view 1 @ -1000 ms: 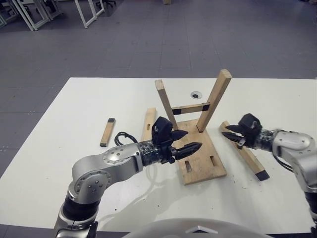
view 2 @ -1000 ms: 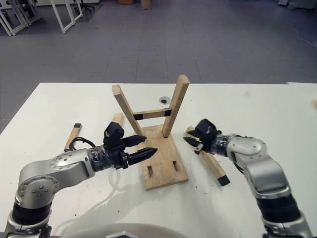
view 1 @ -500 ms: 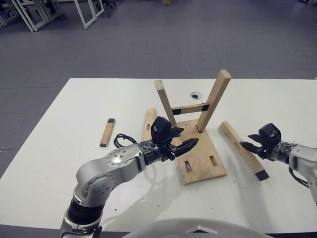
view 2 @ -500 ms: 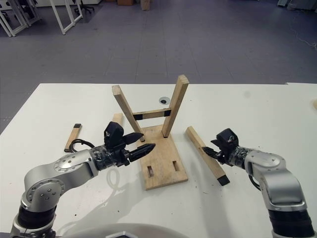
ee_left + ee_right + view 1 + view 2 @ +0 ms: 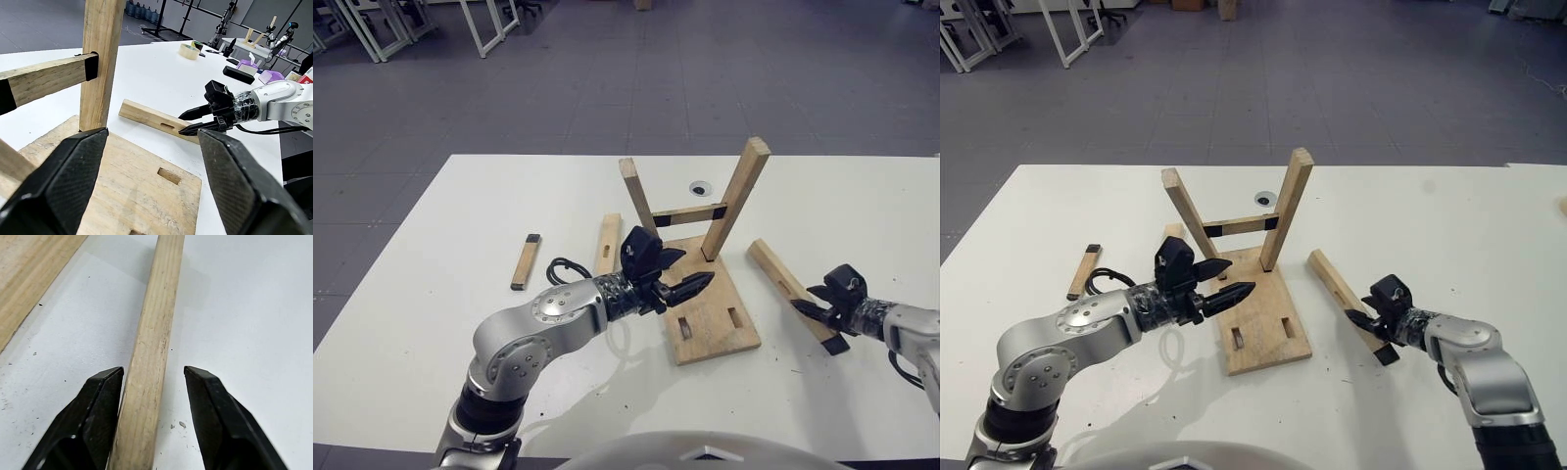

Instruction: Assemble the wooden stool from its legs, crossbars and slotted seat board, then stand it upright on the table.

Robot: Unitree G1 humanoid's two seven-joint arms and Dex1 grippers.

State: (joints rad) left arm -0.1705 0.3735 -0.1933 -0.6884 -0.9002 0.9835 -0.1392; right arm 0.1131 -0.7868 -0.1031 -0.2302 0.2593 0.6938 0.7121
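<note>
Right hand (image 5: 806,299) has slid lower right, spread astride the leg (image 5: 773,274). Left hand (image 5: 693,271) stays spread over the board (image 5: 720,323).

A white table (image 5: 431,294) lies under the fingers (image 5: 693,286); beyond them grey tiled floor (image 5: 607,78) and white metal frames (image 5: 492,24).

Bright even light, soft shadows, sharp

Seat board (image 5: 710,338) pale raw wood (grain visible); table (image 5: 440,245) matt white.
</note>
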